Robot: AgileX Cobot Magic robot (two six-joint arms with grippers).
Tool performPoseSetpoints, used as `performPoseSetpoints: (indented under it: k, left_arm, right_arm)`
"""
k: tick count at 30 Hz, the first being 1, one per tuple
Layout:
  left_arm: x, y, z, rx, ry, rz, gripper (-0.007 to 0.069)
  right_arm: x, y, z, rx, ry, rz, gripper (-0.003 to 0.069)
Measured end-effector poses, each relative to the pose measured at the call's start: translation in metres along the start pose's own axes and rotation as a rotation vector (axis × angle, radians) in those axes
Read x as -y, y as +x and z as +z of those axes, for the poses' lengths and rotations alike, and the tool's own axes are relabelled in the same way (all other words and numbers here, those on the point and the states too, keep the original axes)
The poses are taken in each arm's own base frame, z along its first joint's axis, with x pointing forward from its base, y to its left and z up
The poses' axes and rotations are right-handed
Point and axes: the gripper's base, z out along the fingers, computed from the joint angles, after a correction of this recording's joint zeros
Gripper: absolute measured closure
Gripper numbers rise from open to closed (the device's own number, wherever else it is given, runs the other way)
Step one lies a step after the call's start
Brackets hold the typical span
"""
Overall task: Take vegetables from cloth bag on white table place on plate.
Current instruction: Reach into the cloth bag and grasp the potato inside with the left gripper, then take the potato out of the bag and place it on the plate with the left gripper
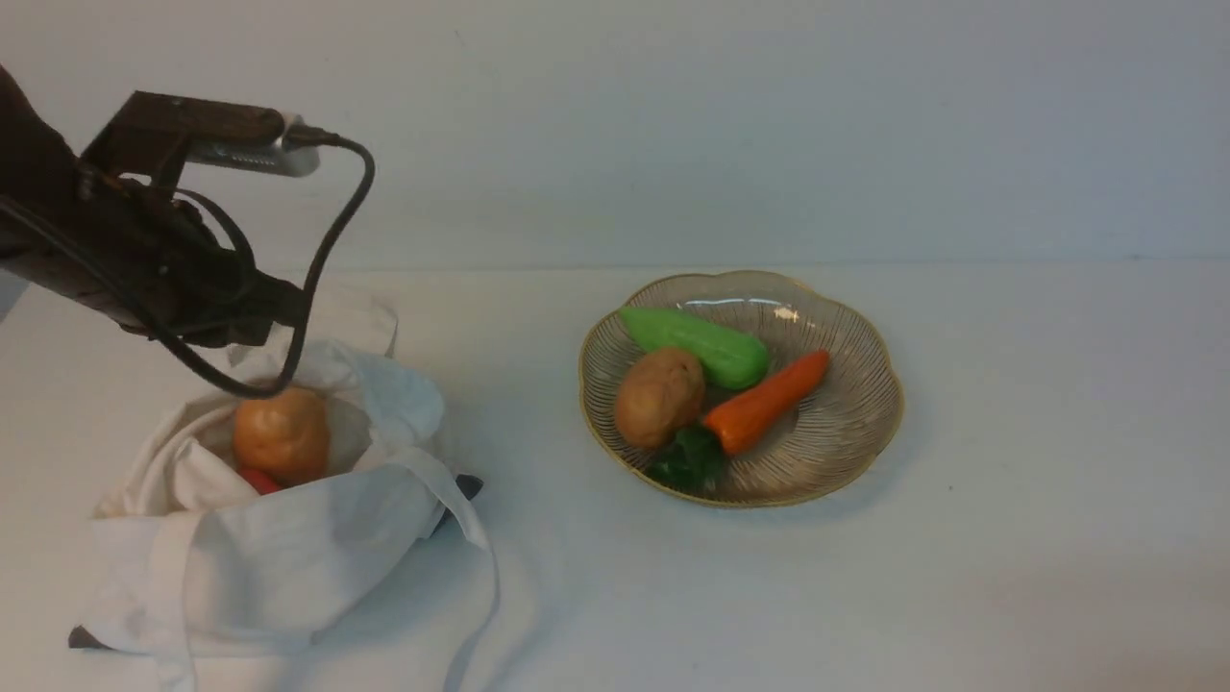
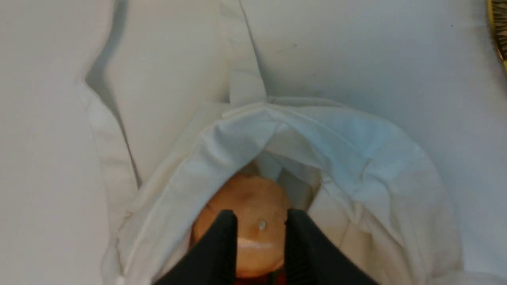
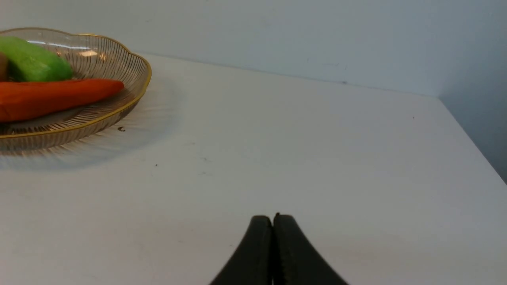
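The tan-brown potato [image 1: 282,434] lies in the open mouth of the white cloth bag [image 1: 288,562] at the left of the white table [image 1: 1009,577], with a small red piece [image 1: 258,481] under its near side. My left gripper [image 2: 261,221] hangs just above the potato [image 2: 245,198], fingers slightly open over its top, not touching it as far as I can see. The bag [image 2: 376,166] spreads around it. The plate [image 1: 865,437] stands to the right. My right gripper [image 3: 272,219] is shut and empty, low over bare table right of the plate [image 3: 138,67].
On the plate lie a green cucumber [image 1: 697,346], a darker brown potato [image 1: 659,397], an orange carrot [image 1: 764,402] and a dark green piece [image 1: 687,459]. The bag's strap [image 1: 490,596] trails toward the front edge. A wall runs behind the table.
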Motion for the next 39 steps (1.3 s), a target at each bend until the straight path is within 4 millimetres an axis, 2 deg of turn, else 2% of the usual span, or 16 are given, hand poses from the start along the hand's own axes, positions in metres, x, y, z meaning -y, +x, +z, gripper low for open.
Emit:
performPoseSetpoints:
  k: [5,10,14,19,23,26,33,39]
  left_arm:
    - [-0.003,0.005,0.029,-0.068,0.009,-0.022,0.0138]
    - [-0.005,0.011,0.049,-0.122,0.016,-0.033,0.0021]
    - [-0.006,0.014,0.062,-0.155,0.02,-0.039,0.0024]
    - [-0.007,0.017,0.069,-0.179,0.024,-0.046,0.016]
    - [-0.007,0.017,0.069,-0.183,0.025,-0.049,0.0175]
    - [-0.006,0.017,0.064,-0.196,0.031,-0.048,0.0175]
    - [-0.003,0.008,0.037,-0.131,0.024,-0.037,0.0175]
    - [-0.003,0.007,0.035,-0.123,0.023,-0.036,0.0175]
  right_arm:
    - [0.0,0.0,0.0,0.0,0.0,0.0,0.0673]
    - [0.0,0.0,0.0,0.0,0.0,0.0,0.0673]
    - [0.0,0.0,0.0,0.0,0.0,-0.001,0.0673]
    - [0.0,0.0,0.0,0.0,0.0,-0.001,0.0673]
    - [0.0,0.0,0.0,0.0,0.0,-0.001,0.0673]
    - [0.0,0.0,0.0,0.0,0.0,-0.001,0.0673]
    - [0.0,0.0,0.0,0.0,0.0,-0.001,0.0673]
    - [0.0,0.0,0.0,0.0,0.0,-0.001,0.0673]
